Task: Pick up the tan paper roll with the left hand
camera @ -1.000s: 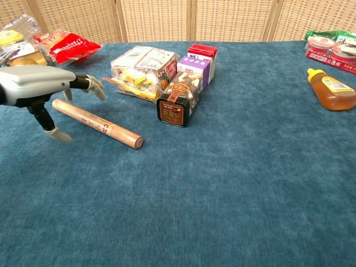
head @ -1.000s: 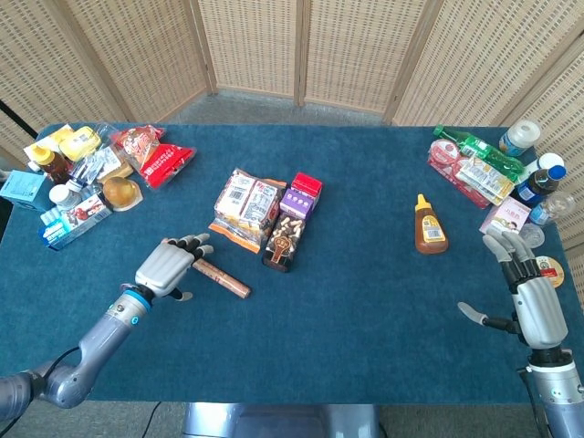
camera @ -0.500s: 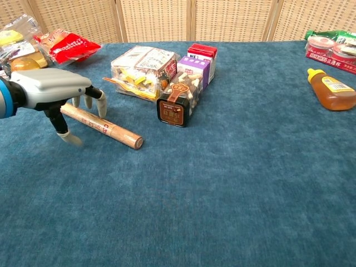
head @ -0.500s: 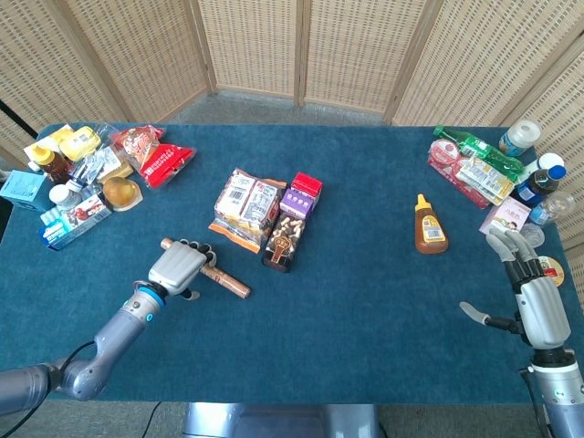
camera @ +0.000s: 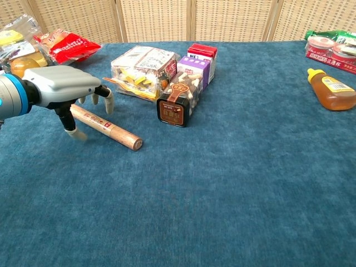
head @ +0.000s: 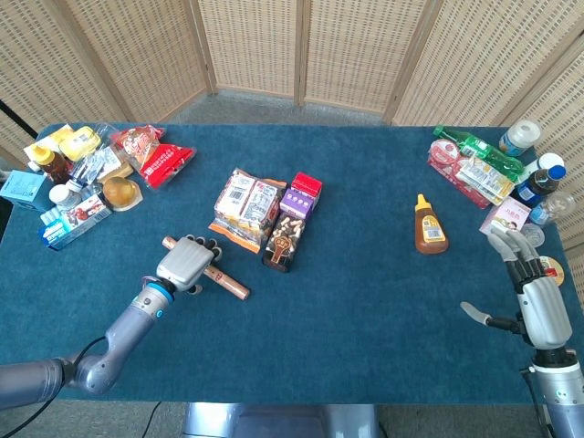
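The tan paper roll lies flat and slanted on the blue table, left of centre. My left hand hovers palm down over the roll's left half and hides that part in the head view. Its fingers hang down on the far side of the roll and the thumb reaches down on the near side, so they straddle the roll without closing on it. My right hand stands open near the table's right edge, fingers spread, holding nothing; the chest view does not show it.
Just right of the roll stand a dark box, a clear snack pack and a purple carton. A honey bottle lies mid-right. Packets and jars crowd the far left, bottles and packs the far right.
My left hand has moved right and forward, from beside the roll's left end to over it, with its fingers lowered on either side. The roll and the right hand stayed put.
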Tool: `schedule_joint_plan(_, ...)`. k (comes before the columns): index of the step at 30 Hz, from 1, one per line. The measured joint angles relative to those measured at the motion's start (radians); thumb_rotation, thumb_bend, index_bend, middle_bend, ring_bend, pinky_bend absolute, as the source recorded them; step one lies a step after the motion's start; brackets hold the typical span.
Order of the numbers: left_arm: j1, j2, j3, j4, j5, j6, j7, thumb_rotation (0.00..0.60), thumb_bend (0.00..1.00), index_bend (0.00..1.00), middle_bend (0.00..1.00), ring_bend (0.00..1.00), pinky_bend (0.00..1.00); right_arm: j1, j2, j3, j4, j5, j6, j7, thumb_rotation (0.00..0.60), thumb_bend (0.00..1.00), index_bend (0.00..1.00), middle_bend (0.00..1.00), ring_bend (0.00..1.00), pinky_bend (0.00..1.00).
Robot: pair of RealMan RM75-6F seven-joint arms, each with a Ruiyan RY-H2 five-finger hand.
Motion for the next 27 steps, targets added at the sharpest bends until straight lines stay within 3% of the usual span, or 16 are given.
schedule_joint_plan(9, -0.021, -0.043, 0.029, 0.051, -0.003, 0.006, 0.041, 0.600, 0.32, 0.35, 0.30, 0.32, 0.41, -0.002, 0.004, 0.001, -0.004, 0.001, 0.003, 0.007, 0.600, 0.00, 0.04, 0.00, 0.00, 0.00)
schedule_joint_plan(10, -0.023, -0.047, 0.031, 0.056, -0.002, 0.006, 0.043, 0.600, 0.32, 0.38, 0.34, 0.35, 0.45, -0.002, 0.005, 0.001, -0.004, 0.001, 0.003, 0.010, 0.600, 0.00, 0.04, 0.00, 0.00, 0.00)
schedule_joint_plan(14, -0.025, -0.056, 0.035, 0.063, 0.020, 0.014, 0.039, 0.600, 0.32, 0.69, 0.67, 0.67, 0.75, -0.002, 0.007, 0.002, -0.005, 0.002, 0.003, 0.018, 0.600, 0.00, 0.04, 0.00, 0.00, 0.00)
schedule_joint_plan(17, -0.023, -0.058, 0.040, 0.065, 0.045, 0.028, 0.031, 0.600, 0.32, 0.77, 0.76, 0.77, 0.85, -0.002, 0.007, 0.002, -0.004, 0.002, 0.003, 0.022, 0.600, 0.00, 0.04, 0.00, 0.00, 0.00)
schedule_joint_plan(27, -0.011, -0.002, 0.043, 0.018, 0.064, 0.069, 0.032, 0.600, 0.32, 0.78, 0.79, 0.80, 0.87, -0.002, 0.007, 0.002, -0.004, 0.002, 0.003, 0.021, 0.600, 0.00, 0.04, 0.00, 0.00, 0.00)
